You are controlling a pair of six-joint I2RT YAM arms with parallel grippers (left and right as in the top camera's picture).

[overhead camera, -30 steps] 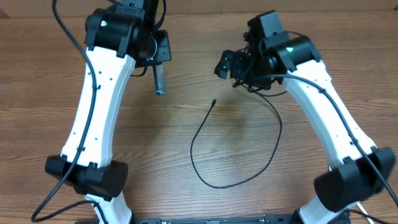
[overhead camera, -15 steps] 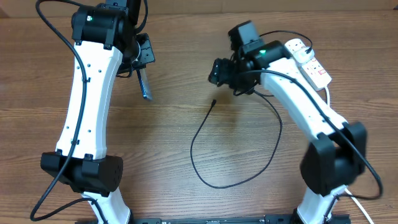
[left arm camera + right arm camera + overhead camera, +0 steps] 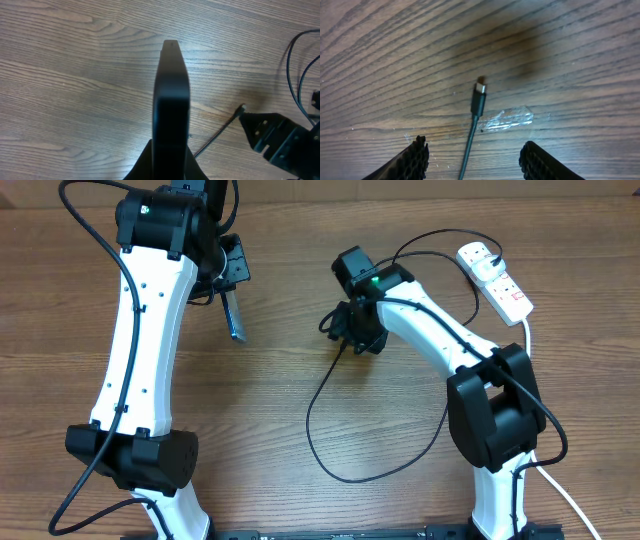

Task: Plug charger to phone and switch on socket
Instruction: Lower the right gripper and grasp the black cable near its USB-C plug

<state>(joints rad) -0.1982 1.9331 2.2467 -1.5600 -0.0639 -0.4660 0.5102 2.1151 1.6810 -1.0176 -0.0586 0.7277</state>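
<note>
Now, left end effector (image 3: pixel 226 286): closed on the phone, gripping it at one end; in the left wrist view its fingers show only as dark shapes at the bottom edge.
Phone (image 3: pixel 233 316): held on edge left of the middle of the bench, so only its thin dark side faces up; the left wrist view (image 3: pixel 171 100) shows the same narrow edge and no screen. Whether its far end touches the wood, I cannot tell.
Right end effector (image 3: pixel 477 152): jaws part open, one textured finger on each side of the cable, touching nothing; it hangs just above the connector tip.
Charger (image 3: pixel 310 420): thin black cable lying in a big loop mid-bench, then running up and round to the socket.
Connector tip (image 3: pixel 479 96): flat on the wood, free, its metal end pointing away from the right wrist camera, centred between the open fingers.
Socket (image 3: pixel 497 280): white strip at the far right, well apart from the phone, with a white plug (image 3: pixel 477 255) seated in it; switch position too small to read.
White cord (image 3: pixel 529 332): leaves the socket and runs down the right side.
Clear scrap (image 3: pixel 512 119): shiny, just right of the cable.
Bench (image 3: pixel 240 430): brown wood grain.
</note>
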